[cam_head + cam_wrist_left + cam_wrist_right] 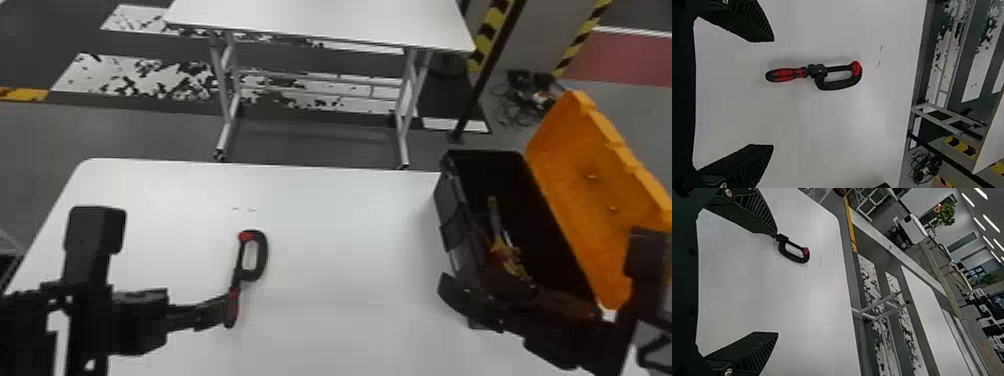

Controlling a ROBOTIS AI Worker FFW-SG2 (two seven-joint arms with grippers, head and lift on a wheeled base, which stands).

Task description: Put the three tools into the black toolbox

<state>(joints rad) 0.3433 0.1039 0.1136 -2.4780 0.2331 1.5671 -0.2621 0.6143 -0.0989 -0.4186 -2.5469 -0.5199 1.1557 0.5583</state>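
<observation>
On the table [340, 225], the clamp [819, 71] is being presented with its handle [785, 74] nearest, at nine o'clock from the toolbox [455, 225]. The left gripper [774, 93] is being poised at the clamp's eight o'clock, fingers spread and empty, presumably for straddling that handle; the right gripper [777, 282], likewise unclenched, is being held by the toolbox's six o'clock end.

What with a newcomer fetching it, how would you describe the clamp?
On the near white table, look left of the open black toolbox. The clamp has a black loop with a red tip and a red-and-black handle. Unlike the tools inside, it shows no yellow.
</observation>
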